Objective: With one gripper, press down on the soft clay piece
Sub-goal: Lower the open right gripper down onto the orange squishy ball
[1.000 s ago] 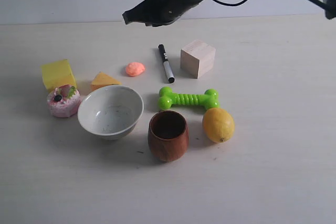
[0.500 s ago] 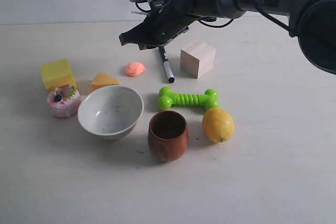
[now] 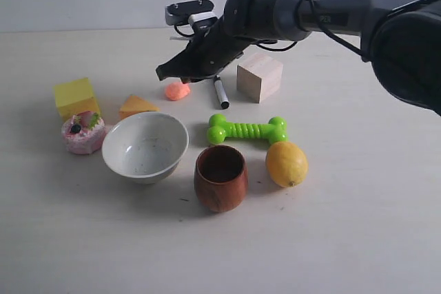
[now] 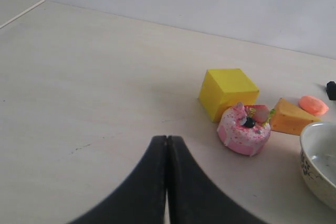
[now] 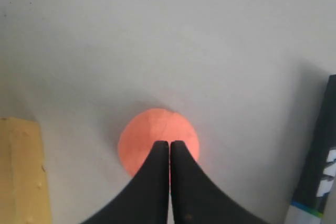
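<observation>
Presently, the small salmon-orange soft clay piece [image 3: 177, 91] is found on the pale table [image 3: 358, 204], left of the light wooden cube [image 3: 260, 77] in the exterior view, with a black marker pen [image 3: 220, 94] lying between the two. The right gripper [image 3: 164, 72] is held over the clay, also left of the cube, its black fingers pressed together with nothing between them. Contact with the clay cannot be confirmed. The left gripper [image 4: 167, 139] is likewise closed and empty; its place relative to the cube cannot be told.
</observation>
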`<state>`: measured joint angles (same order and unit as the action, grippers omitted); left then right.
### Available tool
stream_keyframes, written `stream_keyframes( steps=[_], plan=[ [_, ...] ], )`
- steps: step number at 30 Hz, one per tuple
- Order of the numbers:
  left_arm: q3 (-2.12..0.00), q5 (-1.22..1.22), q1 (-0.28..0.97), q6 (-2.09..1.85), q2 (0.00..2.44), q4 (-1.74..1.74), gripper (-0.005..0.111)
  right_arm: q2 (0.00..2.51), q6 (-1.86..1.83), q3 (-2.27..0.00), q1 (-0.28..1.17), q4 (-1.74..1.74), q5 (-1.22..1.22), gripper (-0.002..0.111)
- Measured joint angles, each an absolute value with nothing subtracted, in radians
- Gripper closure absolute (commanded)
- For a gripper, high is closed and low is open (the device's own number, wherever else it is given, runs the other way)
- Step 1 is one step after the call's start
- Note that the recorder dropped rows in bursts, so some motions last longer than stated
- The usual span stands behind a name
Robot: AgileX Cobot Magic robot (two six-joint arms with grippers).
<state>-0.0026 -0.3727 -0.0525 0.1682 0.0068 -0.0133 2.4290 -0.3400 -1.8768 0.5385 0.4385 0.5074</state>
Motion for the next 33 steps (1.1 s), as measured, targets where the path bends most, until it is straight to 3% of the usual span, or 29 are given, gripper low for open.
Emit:
stream_keyframes(
  steps=[33],
  plan=[
    [-0.003,-0.373,-0.052,0.168,0.007,-0.013,0.107,2.516,-0.351,-2.111,0.545,0.411,0.697,0.106]
  ],
)
